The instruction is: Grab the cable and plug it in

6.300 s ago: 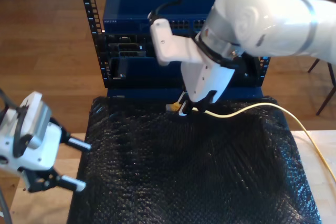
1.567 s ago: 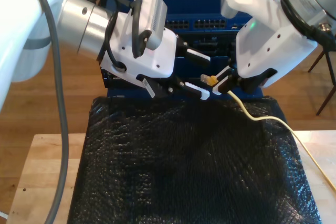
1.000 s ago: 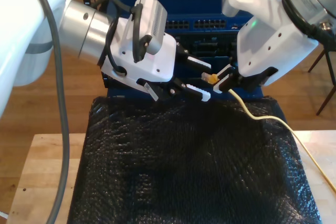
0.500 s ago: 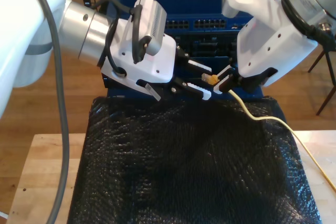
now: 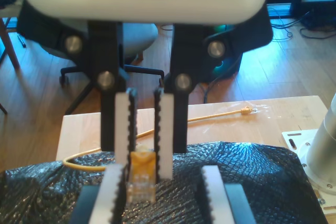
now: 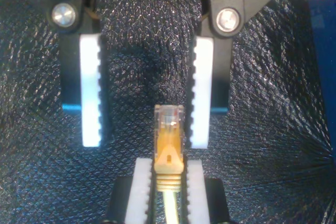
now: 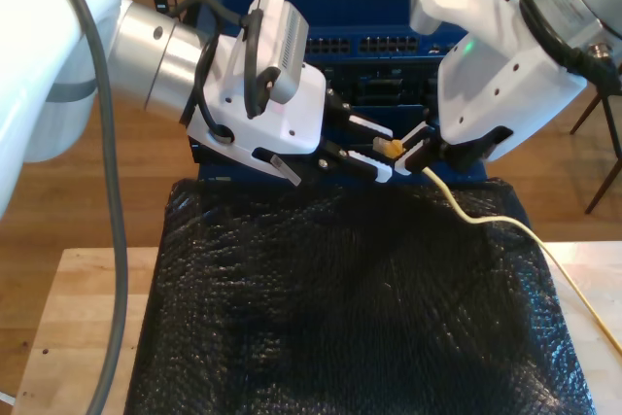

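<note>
cable (image 7: 466, 216) plug clamped tight in my second gripper (image 6: 168, 167)
you can see my first gripper (image 7: 384, 151) with jaws apart, plug tip sitting between them, over the black mat (image 7: 340, 318)

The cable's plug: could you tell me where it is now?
The plug is held in my second gripper, right of centre in the exterior view, before the rack, its tip between the pads of my open first gripper.
</note>
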`<state>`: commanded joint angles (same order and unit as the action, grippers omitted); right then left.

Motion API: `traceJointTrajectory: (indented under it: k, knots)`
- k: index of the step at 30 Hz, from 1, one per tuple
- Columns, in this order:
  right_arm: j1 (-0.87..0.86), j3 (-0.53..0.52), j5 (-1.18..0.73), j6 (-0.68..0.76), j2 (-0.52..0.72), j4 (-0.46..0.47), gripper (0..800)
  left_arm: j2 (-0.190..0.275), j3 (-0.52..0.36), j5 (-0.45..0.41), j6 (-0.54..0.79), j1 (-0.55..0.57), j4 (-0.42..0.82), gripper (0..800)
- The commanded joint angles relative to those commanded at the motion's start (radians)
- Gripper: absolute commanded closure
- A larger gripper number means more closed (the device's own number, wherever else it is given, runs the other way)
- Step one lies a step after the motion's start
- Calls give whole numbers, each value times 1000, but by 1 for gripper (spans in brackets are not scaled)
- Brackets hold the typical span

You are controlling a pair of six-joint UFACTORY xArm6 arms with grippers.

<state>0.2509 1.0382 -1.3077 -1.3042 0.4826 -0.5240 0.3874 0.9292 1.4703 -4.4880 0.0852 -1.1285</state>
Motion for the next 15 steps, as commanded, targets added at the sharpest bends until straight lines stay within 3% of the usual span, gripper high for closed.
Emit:
traceJointTrajectory:
  k: [15]
  knots:
    - [0,0,-2,-2,0,0,798,0,0,-5,0,0,0,555]
